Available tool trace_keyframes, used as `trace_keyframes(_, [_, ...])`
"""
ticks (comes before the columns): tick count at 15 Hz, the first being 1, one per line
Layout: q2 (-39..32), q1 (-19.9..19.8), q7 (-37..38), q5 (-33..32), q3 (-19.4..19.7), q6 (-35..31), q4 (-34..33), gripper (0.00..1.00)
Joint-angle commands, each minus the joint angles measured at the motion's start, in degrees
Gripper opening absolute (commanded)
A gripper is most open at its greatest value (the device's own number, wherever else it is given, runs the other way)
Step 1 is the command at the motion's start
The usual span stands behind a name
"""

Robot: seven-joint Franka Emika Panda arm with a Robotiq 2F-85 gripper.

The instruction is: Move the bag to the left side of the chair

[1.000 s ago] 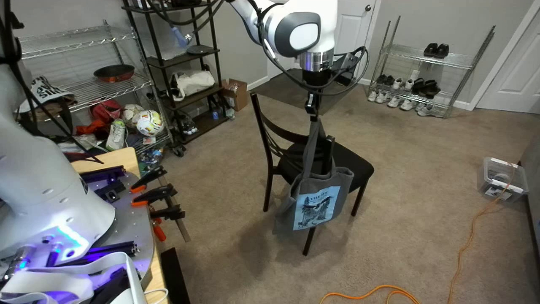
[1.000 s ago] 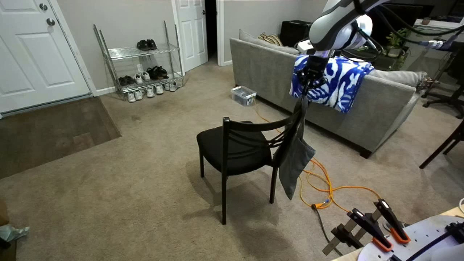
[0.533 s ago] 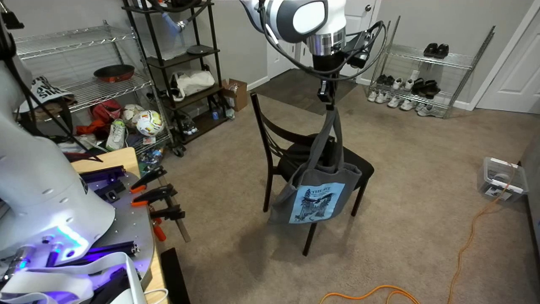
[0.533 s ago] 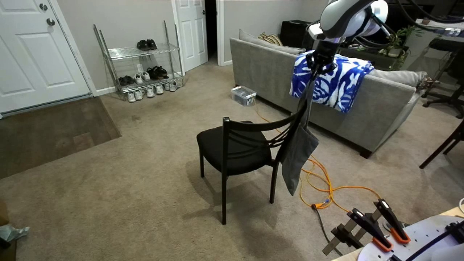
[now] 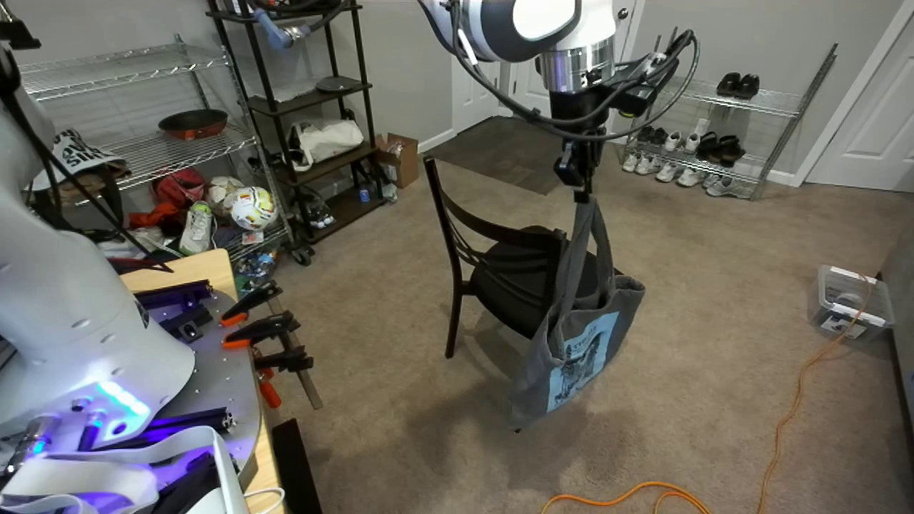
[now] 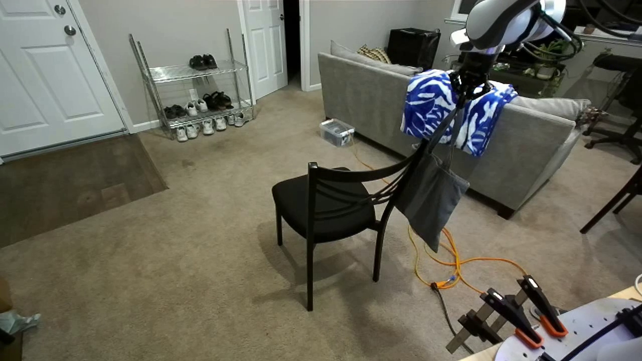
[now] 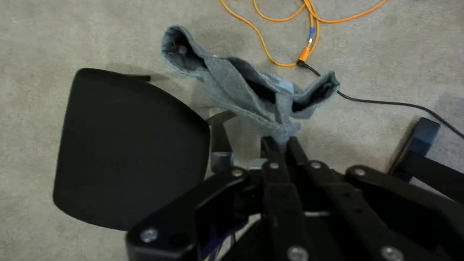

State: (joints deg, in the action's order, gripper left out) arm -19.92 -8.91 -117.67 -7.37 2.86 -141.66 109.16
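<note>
- Black two-finger gripper [image 7: 281, 143]: pointing down, fingertips nearly together, pinched on the long grey fabric handles [image 5: 571, 271] of the flat blue-grey fabric tote bag [image 6: 432, 195].
- Tote bag: hangs right under the gripper, tilted, one bottom corner low; looks clear of the beige carpeted floor [image 6: 200, 260]. Light-blue printed panel [image 5: 582, 357] on its front, seen at an angle.
- Wrist view: bag mouth sags open, dark inside, just ahead of the fingertips.
- Black chair with square padded seat, thin legs and open curved backrest [image 6: 336, 220]: lower than the gripper, off to one side. In the wrist view the seat sits left of the fingertips, with a backrest post [image 7: 222, 159] between.
- Bag vs chair: bag is just beside that post; contact, can't tell. In an exterior view it covers part of the seat and leaves one leg [image 5: 454, 321] in plain sight.
- Bright orange cable [image 7: 304, 54]: on the floor below the gripper, past the bag in the wrist view; its end joins a thin black cord [image 7: 395, 104].
- Grey fabric sofa [image 6: 511, 150], blue-and-white patterned blanket [image 6: 426, 108] over its back: behind the gripper in an exterior view.
- Clear plastic bin [image 5: 850, 303] and silver wire shoe rack [image 6: 173, 73]: well apart from the gripper, in both exterior views.
</note>
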Motion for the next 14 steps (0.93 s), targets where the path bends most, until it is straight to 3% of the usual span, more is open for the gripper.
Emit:
trace_keyframes(1, [4.7,1.1,1.3,-0.6,-1.2,4.7,7.3,0.02])
trace_keyframes(14, [10.3,7.6,-0.6,-1.4,-6.4,11.5,19.8,0.02])
